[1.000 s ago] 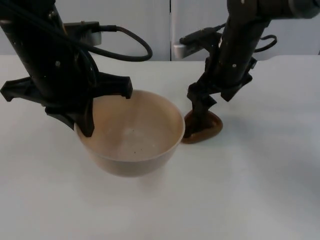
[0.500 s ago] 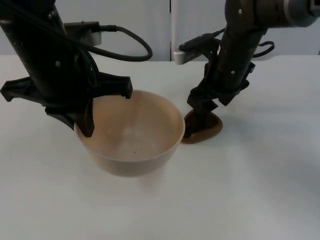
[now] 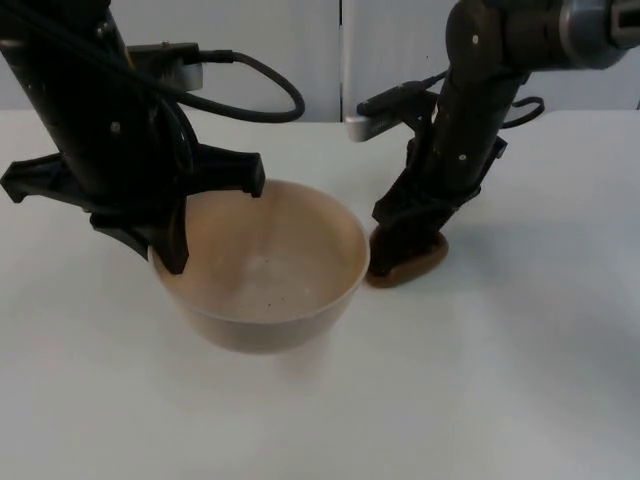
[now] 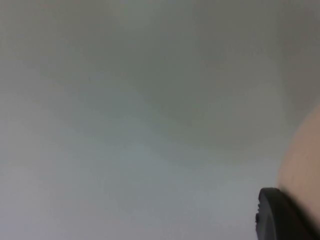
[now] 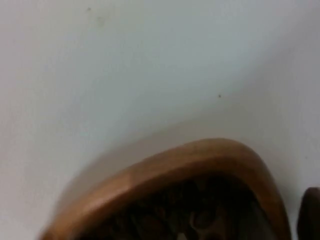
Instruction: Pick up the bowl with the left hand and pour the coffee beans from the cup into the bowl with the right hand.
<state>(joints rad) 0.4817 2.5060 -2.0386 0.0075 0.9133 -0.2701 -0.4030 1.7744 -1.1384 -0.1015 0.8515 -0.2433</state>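
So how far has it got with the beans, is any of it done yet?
Partly. The left gripper is at the near-left rim of the tan bowl, so that pickup seems done or nearly so. In hand: the right gripper is down at the brown cup, which stands on the white table with beans inside. Left: lifting the cup and pouring; the bowl looks empty.

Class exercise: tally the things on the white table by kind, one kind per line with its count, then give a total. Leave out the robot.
Bowl, beige, held at its rim by the left claw: 1
Cup, brown, with coffee beans inside, the right claw at it: 1
Total: 2
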